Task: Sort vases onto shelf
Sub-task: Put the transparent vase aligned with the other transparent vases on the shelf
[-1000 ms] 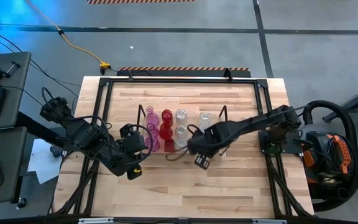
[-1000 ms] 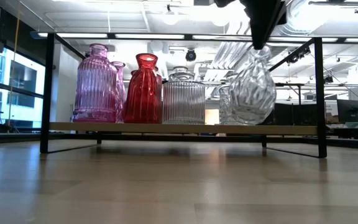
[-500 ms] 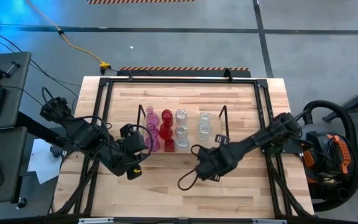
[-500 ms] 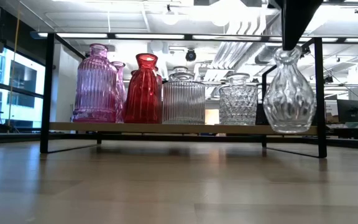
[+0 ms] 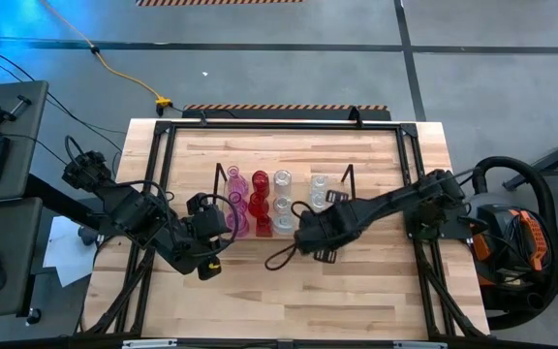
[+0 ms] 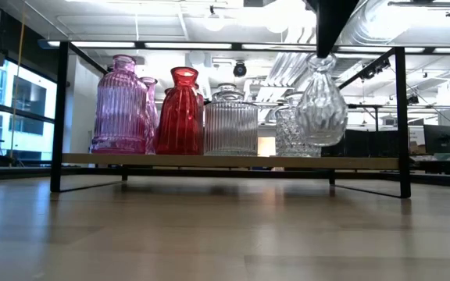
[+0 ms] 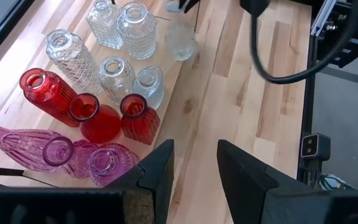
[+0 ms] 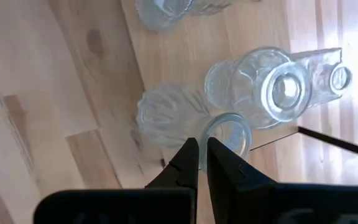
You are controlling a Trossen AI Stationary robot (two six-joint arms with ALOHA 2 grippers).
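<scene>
Centre of the high view: the right gripper hangs just below the shelf, where pink, red and clear vases stand in rows; the left gripper waits at centre left. Low view, upper right — a clear vase hangs by its neck, lifted off the board. Right wrist view: fingers pinched on its rim. Left wrist view: jaws part open, seemingly empty.
</scene>
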